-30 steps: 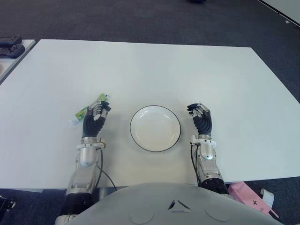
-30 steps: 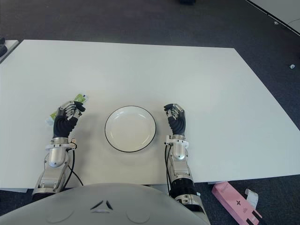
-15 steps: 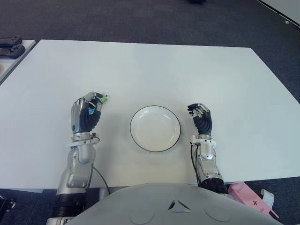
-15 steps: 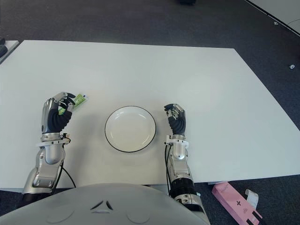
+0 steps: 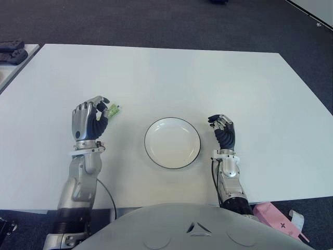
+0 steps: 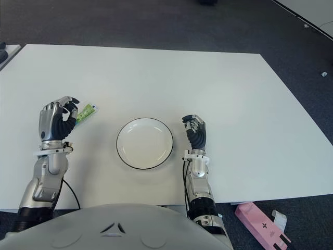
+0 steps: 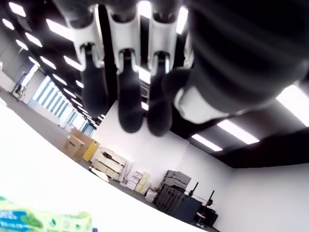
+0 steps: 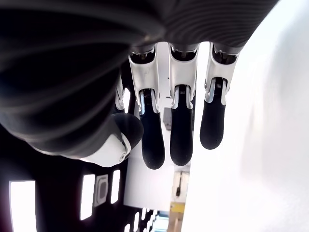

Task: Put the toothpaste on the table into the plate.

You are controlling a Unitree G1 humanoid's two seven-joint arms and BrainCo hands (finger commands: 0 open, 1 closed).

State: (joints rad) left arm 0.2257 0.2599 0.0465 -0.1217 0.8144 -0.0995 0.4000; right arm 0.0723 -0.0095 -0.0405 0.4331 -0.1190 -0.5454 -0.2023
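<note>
The toothpaste [image 5: 113, 110] is a green and white tube lying on the white table [image 5: 171, 78], left of the plate. Only its far end shows in the eye views; my left hand [image 5: 88, 119] hovers over the rest, back of the hand upward. In the left wrist view the tube [image 7: 43, 220] lies below the loosely bent fingers [image 7: 128, 96], apart from them. The white plate [image 5: 172, 142] with a dark rim is bare, in the middle near the front edge. My right hand [image 5: 222, 127] shows just right of the plate, fingers [image 8: 181, 130] relaxed and holding nothing.
A pink box [image 5: 276, 216] lies on the floor beyond the table's front right corner. Black controllers [image 5: 11, 51] sit on a side surface at the far left. Dark carpet surrounds the table.
My left hand has risen and swung left, turning its back upward, so it now covers most of the tube. The tube, the plate and the right hand stay where they were.
</note>
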